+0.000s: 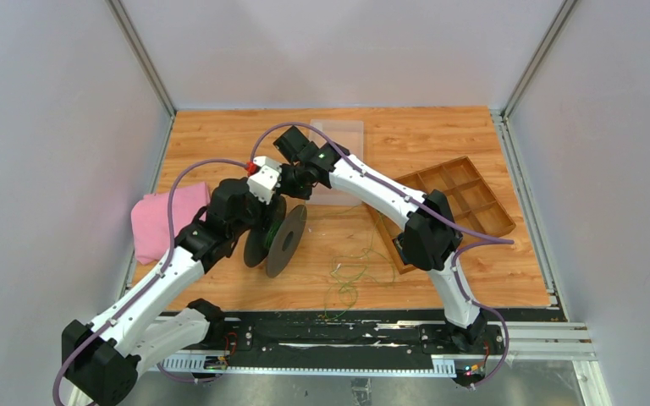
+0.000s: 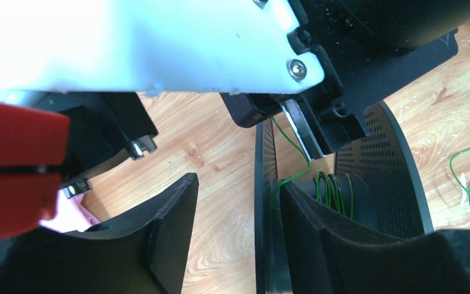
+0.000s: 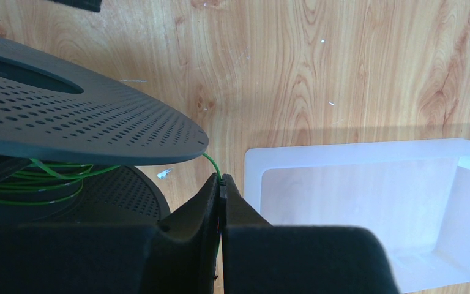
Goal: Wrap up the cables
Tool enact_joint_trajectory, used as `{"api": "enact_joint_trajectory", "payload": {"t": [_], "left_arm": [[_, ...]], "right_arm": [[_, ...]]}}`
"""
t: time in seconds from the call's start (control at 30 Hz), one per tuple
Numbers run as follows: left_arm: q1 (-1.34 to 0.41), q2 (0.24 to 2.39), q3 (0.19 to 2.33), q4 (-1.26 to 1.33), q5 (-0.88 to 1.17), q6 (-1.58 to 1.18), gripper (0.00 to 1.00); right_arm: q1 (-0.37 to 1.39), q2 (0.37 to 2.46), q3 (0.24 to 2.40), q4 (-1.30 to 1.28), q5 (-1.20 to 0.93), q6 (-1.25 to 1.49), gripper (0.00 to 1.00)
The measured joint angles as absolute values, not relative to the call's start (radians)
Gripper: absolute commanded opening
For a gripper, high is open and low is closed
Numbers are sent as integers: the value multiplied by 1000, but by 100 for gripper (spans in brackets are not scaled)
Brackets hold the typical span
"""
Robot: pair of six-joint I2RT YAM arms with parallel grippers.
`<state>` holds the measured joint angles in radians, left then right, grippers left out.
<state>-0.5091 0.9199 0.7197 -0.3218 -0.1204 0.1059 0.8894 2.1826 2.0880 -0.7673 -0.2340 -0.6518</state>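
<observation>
The right gripper (image 3: 221,182) is pinched fully closed on one thin green strand of the cables (image 3: 212,164). The strand runs from its fingertips under the rim of the black perforated spool (image 3: 98,116) to a few turns on the hub. The left gripper (image 2: 237,184) stands partly open astride one spool flange, not clamped on it, and the remaining wire lies in loose tangled loops (image 1: 351,271) on the wooden table (image 1: 440,135) beside the spool.

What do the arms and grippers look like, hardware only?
Left arm and right arm: white link shells, black joints, purple cables looped alongside. Left gripper and right gripper: black wedge-shaped fingers. Red part near the left gripper.
</observation>
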Motion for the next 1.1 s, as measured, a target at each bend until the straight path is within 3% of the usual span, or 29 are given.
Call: {"api": "enact_joint_trajectory", "payload": {"t": [0.17, 1.1], "left_arm": [[-514, 915, 714, -315, -115, 121, 52], [-519, 879, 706, -320, -75, 128, 0]], "right_arm": [[889, 2183, 2088, -767, -234, -652, 1], [889, 2183, 2088, -767, -234, -652, 1]]}}
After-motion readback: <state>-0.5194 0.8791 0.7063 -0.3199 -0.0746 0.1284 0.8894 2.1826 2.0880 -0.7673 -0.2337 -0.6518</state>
